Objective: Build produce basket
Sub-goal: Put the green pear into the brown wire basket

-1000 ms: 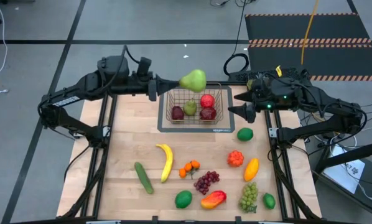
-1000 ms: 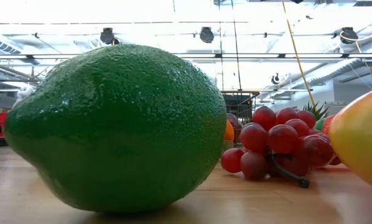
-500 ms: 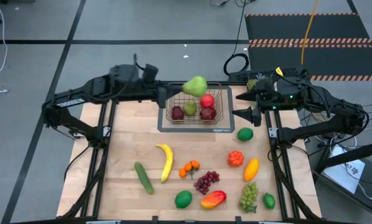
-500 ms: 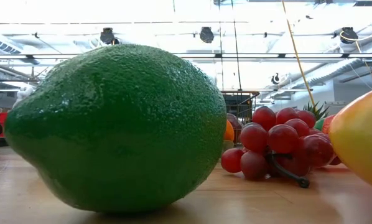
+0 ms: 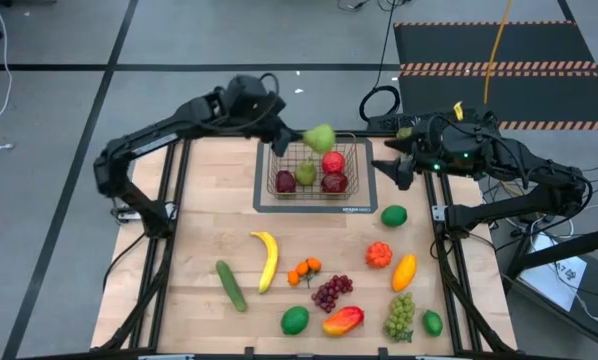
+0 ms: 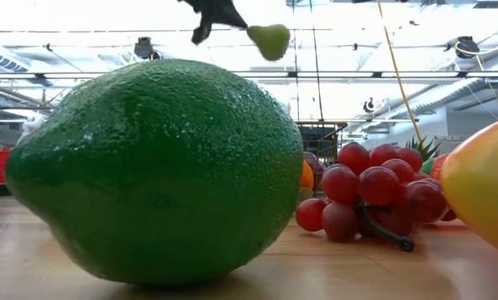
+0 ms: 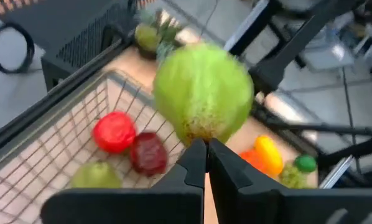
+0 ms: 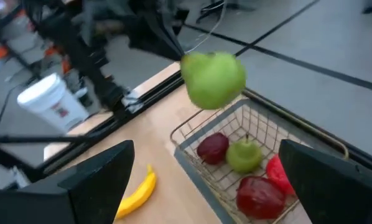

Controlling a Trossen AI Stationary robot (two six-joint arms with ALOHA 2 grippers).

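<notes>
Wooden counter boards carry the work area, with grey floor around and a black mat with striped edges beyond the far side.

The basket sits on a dark pad at the far middle of the counter. It contains a red apple, two dark red fruits and a small green pear.

The left pincer is above the basket's far left corner, jaws closed on the stem end of a large green pear. The pear projects from the fingertips over the basket's far edge, clear of the wire and of the fruit inside (the low view shows it high in the air). In the left wrist view the two dark fingers meet directly beneath the pear, which appears blurred, so the exact contact point cannot be read with certainty.

The right pincer waits just beside the basket's right side, jaws spread wide and holding nothing.

Remaining produce lies on the near half of the counter, well apart from both pincers: banana, cucumber, purple grapes, mango, green grapes and a lime.
</notes>
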